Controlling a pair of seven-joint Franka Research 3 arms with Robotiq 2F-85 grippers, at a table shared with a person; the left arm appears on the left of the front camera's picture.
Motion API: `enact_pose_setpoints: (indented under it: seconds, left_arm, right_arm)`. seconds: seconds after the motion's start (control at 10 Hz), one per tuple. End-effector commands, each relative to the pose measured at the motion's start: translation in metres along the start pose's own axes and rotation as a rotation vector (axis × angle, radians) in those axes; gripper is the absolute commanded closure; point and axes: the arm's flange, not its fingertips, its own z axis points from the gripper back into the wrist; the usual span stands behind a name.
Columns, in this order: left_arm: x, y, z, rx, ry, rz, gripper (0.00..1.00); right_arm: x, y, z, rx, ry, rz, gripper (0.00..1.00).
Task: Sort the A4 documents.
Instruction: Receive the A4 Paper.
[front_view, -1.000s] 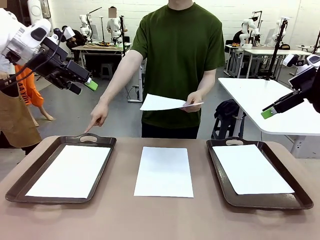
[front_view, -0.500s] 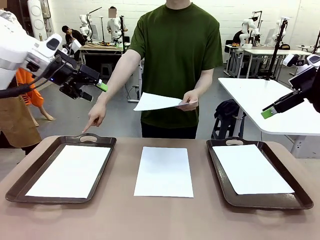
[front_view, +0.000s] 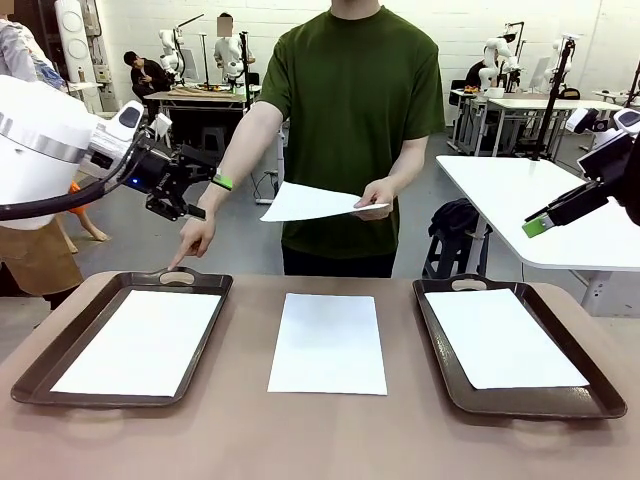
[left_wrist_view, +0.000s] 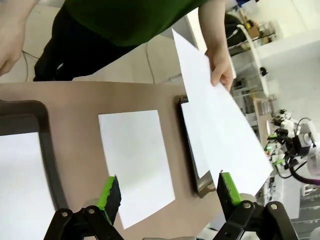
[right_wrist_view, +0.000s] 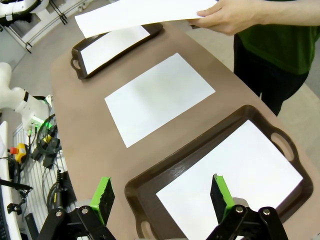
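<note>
From the front, a person in a green T-shirt stands across the counter (front_view: 240, 430). Their pointing hand (front_view: 195, 240) has its forefinger down at the far handle of the left tray (front_view: 40, 370). Their other hand (front_view: 378, 192) holds the raised A4 document (front_view: 305, 203) out flat at waist height. The left end effector (front_view: 208, 198) hangs just above the pointing hand. Its fingers are spread with nothing between them, and it sits near the raised sheet's free corner but apart from it. The left tray carries one A4 document (front_view: 140, 345). Another A4 document (front_view: 328, 345) lies bare on the counter between the trays. The right tray (front_view: 432, 330) holds a third A4 document (front_view: 505, 340).

In the left wrist view, the two green pads stand wide apart. The raised sheet slants across beyond them, pinched at its far edge by the person's hand. The middle sheet and the edges of both trays lie on the counter below.

In the right wrist view, the right end effector (right_wrist_view: 162, 196) is spread and empty, high above the right tray and its sheet. The middle sheet, the left tray and the raised sheet lie farther off.
</note>
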Motion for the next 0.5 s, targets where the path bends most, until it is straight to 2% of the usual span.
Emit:
enact_pose_setpoints:
  seconds: [0.0, 0.4]
  left_arm:
    - [0.004, 0.001, -0.022, -0.061, -0.017, 0.054, 0.00]
    - [0.006, 0.006, -0.075, -0.116, 0.052, 0.161, 0.00]
  right_arm:
    - [0.001, 0.000, -0.001, 0.002, 0.001, 0.002, 0.00]
    - [0.001, 0.000, -0.001, 0.002, 0.001, 0.002, 0.00]
